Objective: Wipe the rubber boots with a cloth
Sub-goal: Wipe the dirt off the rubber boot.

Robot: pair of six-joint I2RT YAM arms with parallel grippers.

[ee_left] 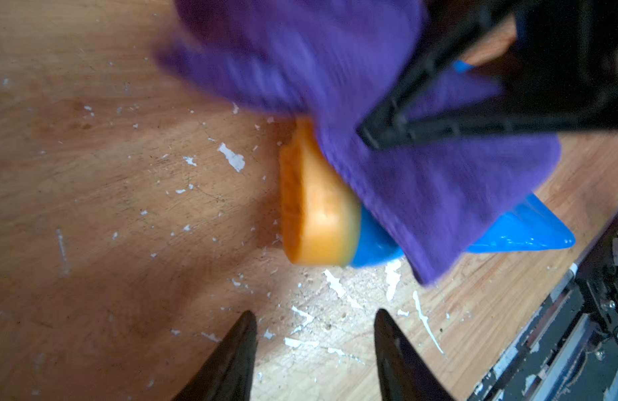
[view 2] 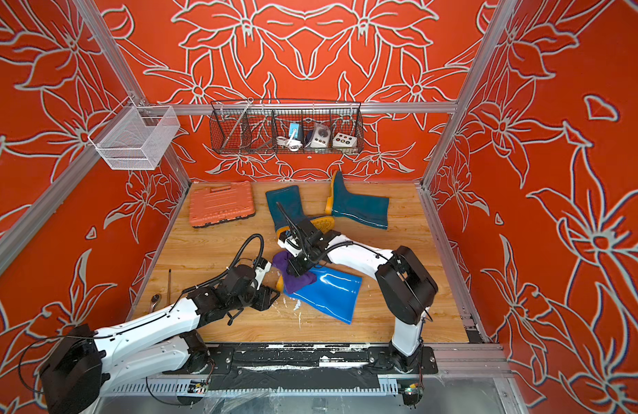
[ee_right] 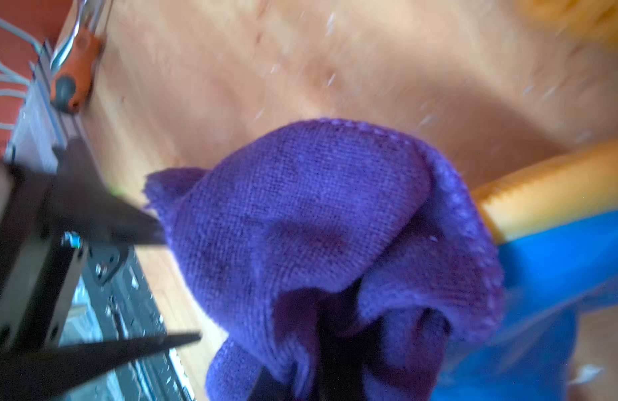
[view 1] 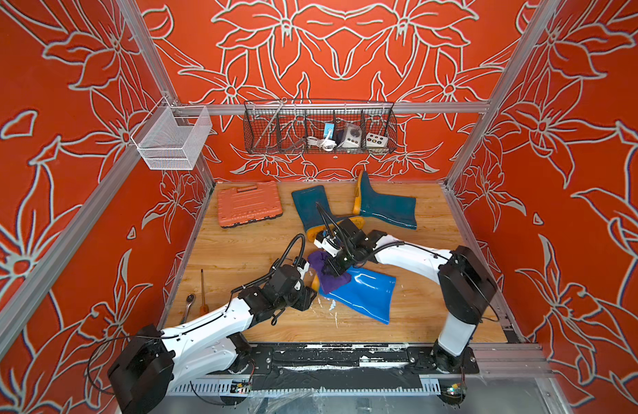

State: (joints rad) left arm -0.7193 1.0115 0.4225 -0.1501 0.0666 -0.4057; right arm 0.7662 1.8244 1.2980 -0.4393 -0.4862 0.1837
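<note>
The wooden tabletop (view 1: 238,251) carries everything. Toward its front middle the bright blue boot (view 1: 364,294) lies on its side, shaft opening pointing toward the robot's right front and its orange-yellow sole (ee_left: 314,208) facing the left arm. At the back lie the two dark teal boots, also on their sides: one (view 1: 308,209) with its foot partly hidden under the right arm, the other (view 1: 385,208) just beside it, nearer the back wall; whether they touch cannot be told. A flat orange tool case (view 1: 248,204) rests in the back corner on the robot's left, well apart from the blue boot.

The purple cloth (view 1: 330,277) is bunched over the foot and ankle of the blue boot, draping past the sole's edge. The right end effector (ee_left: 368,133) is clenched on the cloth, holding a fold of it down against the boot. The left end effector (ee_left: 314,314) is released, its fingers spread with bare wood between them, near the boot's heel and gripping nothing.

An orange-handled screwdriver (view 1: 203,290) and a ratchet wrench (view 1: 188,304) lie by the tabletop's left edge.
</note>
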